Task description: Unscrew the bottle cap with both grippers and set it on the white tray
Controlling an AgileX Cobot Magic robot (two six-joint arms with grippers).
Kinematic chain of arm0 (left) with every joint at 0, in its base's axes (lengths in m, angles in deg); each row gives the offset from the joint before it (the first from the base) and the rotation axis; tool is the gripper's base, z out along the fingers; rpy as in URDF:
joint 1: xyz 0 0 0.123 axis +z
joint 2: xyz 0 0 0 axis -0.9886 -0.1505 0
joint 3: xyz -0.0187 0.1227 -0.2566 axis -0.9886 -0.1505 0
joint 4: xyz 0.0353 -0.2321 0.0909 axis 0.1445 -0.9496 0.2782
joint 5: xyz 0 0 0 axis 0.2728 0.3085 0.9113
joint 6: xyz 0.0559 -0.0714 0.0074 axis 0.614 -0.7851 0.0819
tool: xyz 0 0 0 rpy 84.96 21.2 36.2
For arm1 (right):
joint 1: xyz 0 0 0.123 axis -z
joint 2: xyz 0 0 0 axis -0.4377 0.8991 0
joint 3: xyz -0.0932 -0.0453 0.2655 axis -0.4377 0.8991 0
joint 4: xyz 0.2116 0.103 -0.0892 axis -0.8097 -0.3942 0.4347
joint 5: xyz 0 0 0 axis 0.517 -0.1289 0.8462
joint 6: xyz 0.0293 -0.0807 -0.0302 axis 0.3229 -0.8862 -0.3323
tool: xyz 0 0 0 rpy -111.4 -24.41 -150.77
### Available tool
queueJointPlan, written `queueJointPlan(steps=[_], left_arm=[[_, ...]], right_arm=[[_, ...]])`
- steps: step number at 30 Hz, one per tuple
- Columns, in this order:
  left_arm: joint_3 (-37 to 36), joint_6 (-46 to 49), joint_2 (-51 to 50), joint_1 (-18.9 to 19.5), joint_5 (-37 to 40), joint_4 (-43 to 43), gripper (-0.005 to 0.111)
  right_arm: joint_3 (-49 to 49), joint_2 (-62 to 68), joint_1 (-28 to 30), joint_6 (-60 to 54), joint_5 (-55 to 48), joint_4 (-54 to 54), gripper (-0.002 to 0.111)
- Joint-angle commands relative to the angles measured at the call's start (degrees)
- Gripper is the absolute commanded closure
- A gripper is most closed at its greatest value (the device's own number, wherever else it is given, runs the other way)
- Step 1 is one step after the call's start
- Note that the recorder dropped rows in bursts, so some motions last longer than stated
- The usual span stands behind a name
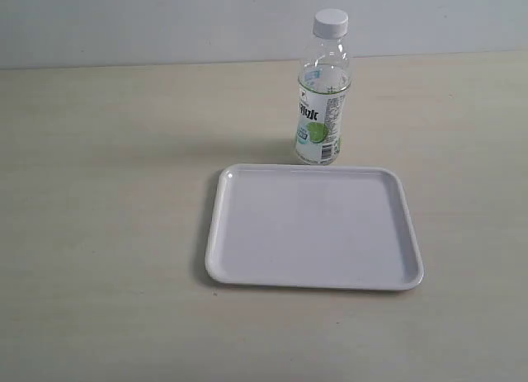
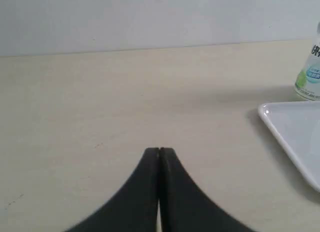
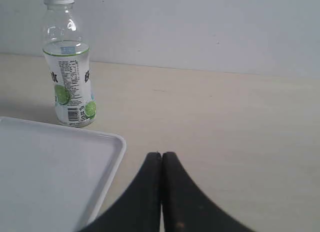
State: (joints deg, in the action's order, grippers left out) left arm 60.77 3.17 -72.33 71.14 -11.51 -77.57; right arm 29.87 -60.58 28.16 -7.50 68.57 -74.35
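The bottle cap (image 1: 331,21), a short round disc of white plastic, is sitting on the neck of the bottle (image 1: 322,101), closing it. The bottle is standing upright on the bench (image 1: 107,192). It is a small clear plastic cylinder with a rounded shoulder, holding clear liquid and wearing a white label with dark lettering and a green lime picture. Just in front of it the white tray (image 1: 313,227) is lying flat, a smooth, faintly glossy plastic rectangle with rounded corners and a low raised rim, and nothing is resting in it. The bench is showing a pale, matt, faintly wood-grained surface and is meeting a plain light wall (image 1: 165,19) behind. The left gripper (image 2: 159,151) is hanging over bare bench to one side of the tray, its smooth curved black fingers pressed together on nothing. The right gripper (image 3: 161,154) is hanging near a tray corner, its matching fingers likewise closed and holding nothing.
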Motion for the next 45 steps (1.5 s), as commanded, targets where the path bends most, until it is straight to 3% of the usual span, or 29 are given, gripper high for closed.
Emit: queueJointPlan(steps=[1,8,10,12,16,18,25,32,37,38,41,43,45], left_arm=[[0.03,2.03,0.37,0.12,-2.78,-0.19,0.107],[0.03,-7.13,0.37,0.12,-24.52,-22.63,0.107],[0.03,-11.90,0.37,0.12,-29.05,-25.21,0.107],[0.03,-16.23,0.37,0.12,-38.76,-24.39,0.107],[0.65,-20.58,-0.23,0.12,-61.77,-15.01,0.107],[4.48,-22.79,-3.38,0.12,-66.72,-11.14,0.107],[20.95,-23.09,-25.18,0.12,-64.38,2.93,0.107],[28.20,-34.06,-55.17,0.12,-65.32,25.26,0.107],[33.06,-36.31,-78.65,0.12,-75.26,38.19,0.107],[36.24,-36.17,-87.80,-0.29,-78.97,42.30,0.107],[43.66,-36.17,-102.73,-2.18,-81.78,49.13,0.106],[49.52,-36.17,-111.54,-4.77,-82.80,54.10,0.098],[54.36,-36.17,-118.25,-7.20,-82.86,55.43,0.078]], right_arm=[[0.26,-0.32,0.44,-0.07,0.47,0.21,0.108],[0.26,-0.32,0.44,-0.07,0.47,0.21,0.108],[0.26,-0.32,0.44,-0.07,0.47,0.21,0.108],[0.26,-0.32,0.44,-0.07,0.47,0.21,0.108],[0.26,-0.32,0.44,-0.07,0.47,0.21,0.108],[0.26,-0.32,0.44,-0.07,0.47,0.21,0.108],[0.26,-0.32,0.44,-0.07,0.47,0.21,0.108],[0.26,-0.32,0.44,-0.07,0.47,0.21,0.108],[0.26,-0.32,0.44,-0.07,0.47,0.21,0.108],[0.26,-0.32,0.44,-0.07,0.47,0.21,0.108],[0.26,-0.32,0.44,-0.07,0.47,0.21,0.108],[0.26,-0.32,0.44,-0.07,0.47,0.21,0.108],[0.26,-0.32,0.44,-0.07,0.47,0.21,0.108]])
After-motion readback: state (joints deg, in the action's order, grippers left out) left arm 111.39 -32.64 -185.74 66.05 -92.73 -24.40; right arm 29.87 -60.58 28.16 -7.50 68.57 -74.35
